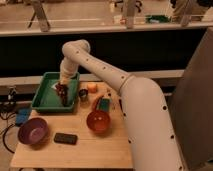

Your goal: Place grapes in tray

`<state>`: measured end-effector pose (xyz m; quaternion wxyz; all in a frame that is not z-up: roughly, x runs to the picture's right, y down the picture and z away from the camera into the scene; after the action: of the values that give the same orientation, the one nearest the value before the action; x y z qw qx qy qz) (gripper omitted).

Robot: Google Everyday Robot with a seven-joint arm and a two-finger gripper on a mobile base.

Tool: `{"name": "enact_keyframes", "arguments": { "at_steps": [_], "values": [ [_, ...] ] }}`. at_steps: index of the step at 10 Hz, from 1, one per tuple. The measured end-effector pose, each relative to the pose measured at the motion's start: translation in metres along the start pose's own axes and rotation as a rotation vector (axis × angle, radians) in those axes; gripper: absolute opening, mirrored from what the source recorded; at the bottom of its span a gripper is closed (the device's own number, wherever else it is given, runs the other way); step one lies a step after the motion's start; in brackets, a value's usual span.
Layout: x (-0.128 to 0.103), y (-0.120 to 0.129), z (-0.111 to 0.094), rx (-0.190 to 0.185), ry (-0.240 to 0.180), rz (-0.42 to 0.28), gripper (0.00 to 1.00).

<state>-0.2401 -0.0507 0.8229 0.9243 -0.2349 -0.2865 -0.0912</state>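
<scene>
The green tray [44, 99] sits at the table's back left. My white arm reaches over from the right and bends down into it. My gripper [62, 90] hangs over the tray's right half, close to its bottom. The dark reddish-purple grapes [63, 97] show as a small dark clump right at the gripper's tip, inside the tray. I cannot tell whether they rest on the tray floor or hang from the gripper.
A purple bowl [33, 131] stands at the front left and an orange-red bowl [98, 121] at the middle. A black flat object [65, 138] lies between them. A small orange fruit [92, 87], a dark cup [83, 95] and a green item [103, 104] sit right of the tray.
</scene>
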Motion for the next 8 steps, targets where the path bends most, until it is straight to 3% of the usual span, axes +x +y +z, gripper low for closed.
{"name": "enact_keyframes", "arguments": {
  "at_steps": [3, 8],
  "values": [
    [0.0015, 0.0008, 0.0007, -0.003, -0.002, 0.003, 0.38],
    [0.0034, 0.0017, 0.0022, -0.009, -0.005, 0.010, 0.39]
  ]
}}
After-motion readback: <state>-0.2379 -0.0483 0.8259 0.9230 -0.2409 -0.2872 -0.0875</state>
